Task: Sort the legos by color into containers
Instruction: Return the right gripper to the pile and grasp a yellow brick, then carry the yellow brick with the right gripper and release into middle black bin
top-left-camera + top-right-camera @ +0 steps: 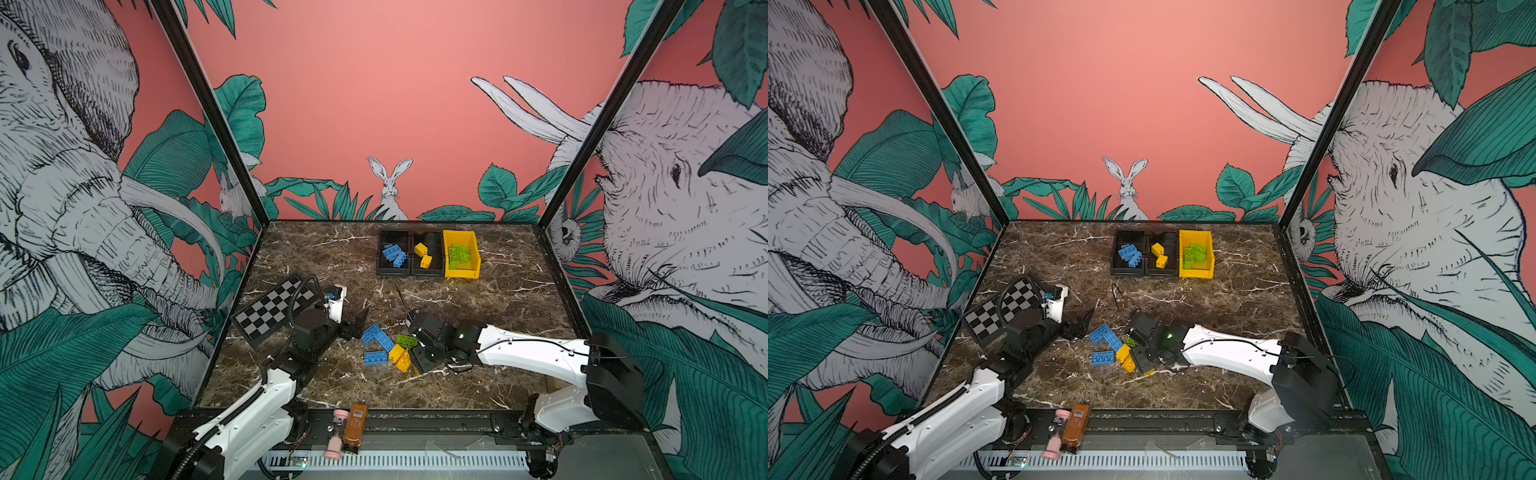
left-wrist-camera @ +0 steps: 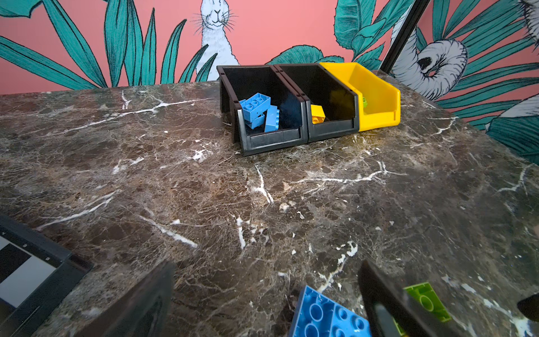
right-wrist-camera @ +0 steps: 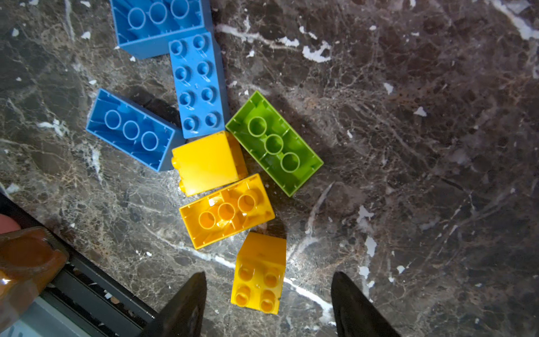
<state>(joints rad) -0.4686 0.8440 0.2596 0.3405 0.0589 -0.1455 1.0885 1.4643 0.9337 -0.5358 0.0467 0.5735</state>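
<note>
Loose legos lie in a heap mid-table: three blue [image 1: 376, 338], one lime green [image 3: 274, 143] and three yellow [image 1: 399, 358]. My right gripper [image 3: 268, 277] hangs open over the heap's near end. A small yellow brick [image 3: 259, 274] lies between its fingers with a gap on each side. My left gripper [image 2: 265, 271] stands open to the left of the heap, with a blue brick [image 2: 323, 315] by one finger. At the back stand the containers in a row: a black bin [image 1: 390, 272] with blue bricks, a black bin [image 1: 427, 272] with yellow ones and a yellow bin [image 1: 461, 272] with green ones.
A black-and-white checkerboard [image 1: 270, 309] lies at the left edge behind my left arm. A brown bottle [image 1: 355, 424] and a pink object [image 1: 336, 432] lie on the front rail. Printed walls close the table on three sides.
</note>
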